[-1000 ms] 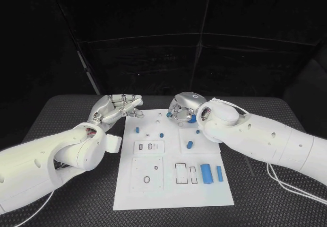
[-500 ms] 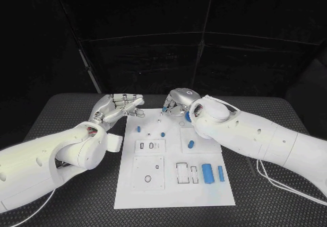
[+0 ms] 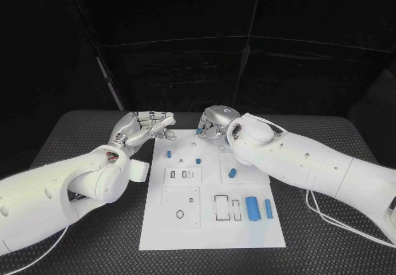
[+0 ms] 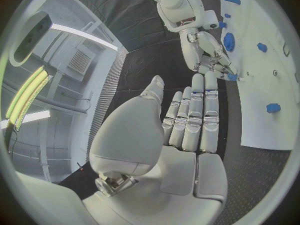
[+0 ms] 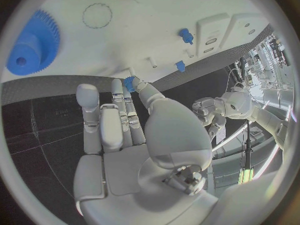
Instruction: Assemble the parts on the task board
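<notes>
The white task board (image 3: 210, 229) lies in the middle of the black table. Several small blue parts rest on it: a short peg (image 3: 168, 154), an oblong piece (image 3: 232, 173) and a thick cylinder (image 3: 250, 207) beside a slim bar (image 3: 267, 208). My right hand (image 3: 213, 123) hovers over the board's far edge and pinches a small blue part (image 5: 130, 82) between thumb and a fingertip. A blue gear (image 5: 34, 42) lies flat on the board close by. My left hand (image 3: 149, 127) hangs at the board's far left corner, fingers straight, holding nothing.
Recessed slots and white blocks (image 3: 181, 176) sit mid-board, with a rectangular frame (image 3: 221, 207) nearer me. A thin pin (image 5: 152, 62) stands on the board (image 5: 156, 10) near the right fingertips. Both white forearms flank the board; black table mat (image 3: 321, 240) surrounds it.
My right hand has shifted toward the board's far edge and slightly leftward, its arm rolling with it. The left hand has stayed about where it was.
</notes>
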Robot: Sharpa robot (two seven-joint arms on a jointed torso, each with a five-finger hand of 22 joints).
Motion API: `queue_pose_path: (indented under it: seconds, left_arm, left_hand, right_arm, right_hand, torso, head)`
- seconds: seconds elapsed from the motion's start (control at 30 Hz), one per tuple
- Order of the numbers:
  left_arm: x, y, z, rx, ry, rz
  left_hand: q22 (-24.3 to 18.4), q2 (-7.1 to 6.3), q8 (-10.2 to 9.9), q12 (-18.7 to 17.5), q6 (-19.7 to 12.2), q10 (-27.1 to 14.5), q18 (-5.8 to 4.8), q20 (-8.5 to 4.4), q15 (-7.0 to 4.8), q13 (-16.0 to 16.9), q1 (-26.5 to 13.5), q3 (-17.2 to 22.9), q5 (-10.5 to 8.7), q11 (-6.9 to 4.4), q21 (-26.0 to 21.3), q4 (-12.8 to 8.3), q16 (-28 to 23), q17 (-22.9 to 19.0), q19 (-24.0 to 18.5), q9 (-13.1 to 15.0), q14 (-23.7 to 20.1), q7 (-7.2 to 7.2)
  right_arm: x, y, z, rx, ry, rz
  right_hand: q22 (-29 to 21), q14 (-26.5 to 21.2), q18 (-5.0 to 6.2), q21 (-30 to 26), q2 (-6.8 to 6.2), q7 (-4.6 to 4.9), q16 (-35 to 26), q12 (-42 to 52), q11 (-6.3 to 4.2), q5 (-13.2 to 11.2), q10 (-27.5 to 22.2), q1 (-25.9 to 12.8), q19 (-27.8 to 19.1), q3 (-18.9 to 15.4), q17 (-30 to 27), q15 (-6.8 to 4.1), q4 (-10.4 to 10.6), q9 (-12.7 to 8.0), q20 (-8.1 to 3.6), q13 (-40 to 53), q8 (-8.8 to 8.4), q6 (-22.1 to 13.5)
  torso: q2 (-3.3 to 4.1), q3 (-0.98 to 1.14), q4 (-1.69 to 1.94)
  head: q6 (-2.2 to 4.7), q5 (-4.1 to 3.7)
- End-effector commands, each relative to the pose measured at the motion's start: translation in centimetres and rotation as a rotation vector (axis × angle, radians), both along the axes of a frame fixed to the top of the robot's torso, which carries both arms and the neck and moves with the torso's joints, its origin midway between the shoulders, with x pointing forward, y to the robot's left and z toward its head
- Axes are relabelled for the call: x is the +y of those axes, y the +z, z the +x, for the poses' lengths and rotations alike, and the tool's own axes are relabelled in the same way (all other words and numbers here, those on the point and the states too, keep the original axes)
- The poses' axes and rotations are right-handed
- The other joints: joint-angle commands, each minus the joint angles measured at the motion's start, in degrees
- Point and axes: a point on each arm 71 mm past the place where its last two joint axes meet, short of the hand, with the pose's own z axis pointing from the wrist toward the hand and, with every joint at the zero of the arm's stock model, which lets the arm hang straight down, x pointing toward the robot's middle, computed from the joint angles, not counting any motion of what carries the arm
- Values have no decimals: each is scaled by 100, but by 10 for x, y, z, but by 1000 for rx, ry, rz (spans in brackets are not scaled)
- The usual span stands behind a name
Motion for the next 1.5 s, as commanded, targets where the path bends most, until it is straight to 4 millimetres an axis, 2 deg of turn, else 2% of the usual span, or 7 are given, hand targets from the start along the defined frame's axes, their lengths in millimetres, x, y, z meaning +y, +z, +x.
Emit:
queue_pose_path:
  seconds: [0.03, 0.6, 0.83, 0.97, 1.1, 1.17, 1.5]
  left_arm:
    - [-1, 2, 0, -9, -11, -2]
    - [1, 3, 0, -11, -6, 0]
    - [1, 3, 1, -12, -5, 0]
    - [1, 3, 1, -11, -5, 0]
    - [1, 3, 1, -11, -5, 0]
    - [2, 3, 1, -10, -4, 1]
    - [5, 3, 1, -9, 0, 4]
  left_hand:
    - [8, 50, -32, -37, -4, -20, 64, -9, 7, -7, 0, -8, -27, 4, 25, -28, -38, 6, 33, -6, 9, 39]
    - [11, 57, -36, -43, -1, -18, 63, -8, 8, -6, 9, -6, -27, 3, 29, -38, -44, 16, 29, -4, 5, 36]
    - [11, 57, -36, -43, -1, -18, 63, -8, 8, -6, 9, -6, -27, 3, 29, -38, -44, 16, 29, -4, 5, 36]
    - [11, 57, -36, -43, -1, -18, 63, -8, 8, -6, 9, -6, -27, 3, 29, -38, -44, 16, 29, -4, 5, 36]
    - [11, 57, -36, -43, -1, -18, 63, -8, 8, -6, 9, -6, -27, 3, 29, -38, -44, 16, 29, -4, 5, 36]
    - [12, 60, -39, -47, 1, -17, 63, -8, 8, -6, 11, -8, -28, 4, 31, -44, -48, 24, 26, -3, 2, 36]
    - [12, 60, -39, -47, 1, -17, 63, -8, 8, -6, 11, -8, -28, 4, 31, -44, -48, 24, 26, -3, 2, 36]
  right_arm:
    - [3, -1, 1, 12, 10, -24]
    - [8, -6, 0, 46, 27, -55]
    - [8, -7, 2, 43, 17, -53]
    - [9, -7, 3, 38, 9, -48]
    - [9, -5, 3, 25, 6, -38]
    - [9, -4, 2, 16, 5, -30]
    - [-15, 11, -12, -27, 9, 51]
  right_hand:
    - [10, 218, -116, 38, -1, 11, 34, 1, -10, -31, 19, -33, 23, 2, 2, -42, 29, 6, 3, 8, 14, 33]
    - [25, 218, -119, 48, -29, 16, 35, -7, -5, -56, 13, -43, 25, 19, -6, -39, 71, 3, 4, 12, 0, 25]
    - [29, 218, -123, 55, -139, 71, 51, -75, 42, -94, -132, -63, 10, 61, -2, -2, 165, -25, 23, -2, -86, -100]
    - [-56, 196, -111, 8, -367, 218, 38, -85, 206, -423, -599, -112, -76, 47, -53, 131, 331, -74, 126, -79, -154, -747]
    - [-282, 156, -60, -128, -557, 167, -35, -42, 210, -597, -1081, -41, -243, -176, -208, 151, 515, -112, 169, -142, -163, -2253]
    - [-311, 147, -56, -146, -611, 183, -49, 11, 220, -602, -1153, 32, -266, -294, -247, 157, 627, -104, 182, -141, -168, -2521]
    - [-227, 134, -72, -77, -599, 278, -57, 310, 260, -433, -1011, 355, -199, -470, -330, 182, 929, 24, 207, -90, 65, -1449]
  torso:
    - [3, 1, -1]
    - [8, 2, -10]
    - [9, 1, -9]
    - [13, -1, -3]
    - [11, -1, -5]
    - [11, 3, -7]
    - [5, 20, -42]
  head:
    - [-11, 12]
    - [-41, 38]
    - [-43, 40]
    - [-38, 38]
    - [-39, 38]
    - [-36, 41]
    - [14, 16]
